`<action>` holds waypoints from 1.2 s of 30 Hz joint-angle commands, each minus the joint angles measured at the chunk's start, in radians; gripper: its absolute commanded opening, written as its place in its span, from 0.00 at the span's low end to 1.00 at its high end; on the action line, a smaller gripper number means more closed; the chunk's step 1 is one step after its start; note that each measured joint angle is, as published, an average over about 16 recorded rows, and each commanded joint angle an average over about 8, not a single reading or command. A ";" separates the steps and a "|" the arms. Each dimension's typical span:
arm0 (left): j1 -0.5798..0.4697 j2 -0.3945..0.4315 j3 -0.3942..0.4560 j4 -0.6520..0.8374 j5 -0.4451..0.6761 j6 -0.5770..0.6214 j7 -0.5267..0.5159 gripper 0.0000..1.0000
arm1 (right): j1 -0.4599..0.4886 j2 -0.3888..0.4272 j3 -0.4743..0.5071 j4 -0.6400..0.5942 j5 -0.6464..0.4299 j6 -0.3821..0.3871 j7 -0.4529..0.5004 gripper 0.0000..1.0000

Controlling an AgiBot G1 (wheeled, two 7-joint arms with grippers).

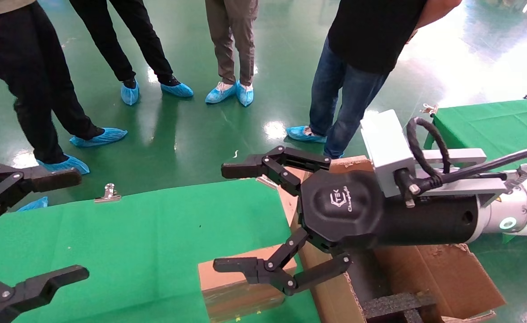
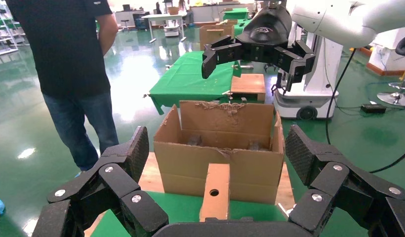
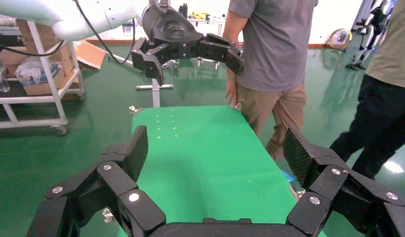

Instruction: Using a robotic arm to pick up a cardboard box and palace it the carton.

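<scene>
The small brown cardboard box (image 1: 234,298) lies on the green table (image 1: 147,237) close to the front edge, its top with a round hole (image 2: 215,190) facing up. Just to its right stands the big carton (image 1: 434,273) with ragged flaps (image 2: 181,163) and black foam (image 1: 393,305) inside. My right gripper (image 1: 234,217) hangs open in the air above the box and the carton's near wall, holding nothing; its wrist view shows only table between the fingers (image 3: 216,153). My left gripper (image 1: 66,224) is open at the table's left end (image 2: 218,158).
Several people in blue shoe covers (image 1: 221,92) stand on the green floor beyond the table; one in jeans (image 1: 335,112) is right behind the carton. A second green table (image 1: 492,125) is at the far right. A metal clip (image 1: 108,193) holds the cloth's far edge.
</scene>
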 commanded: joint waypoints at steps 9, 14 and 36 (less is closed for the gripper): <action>0.000 0.000 0.000 0.000 0.000 0.000 0.000 1.00 | 0.000 0.000 0.000 0.000 0.000 0.000 0.000 1.00; 0.000 0.000 0.000 0.000 0.000 0.000 0.000 0.74 | 0.000 0.000 0.000 0.000 0.000 0.000 0.000 1.00; 0.000 0.000 0.000 0.000 0.000 0.000 0.000 0.00 | 0.100 0.002 -0.081 -0.009 -0.174 -0.040 0.033 1.00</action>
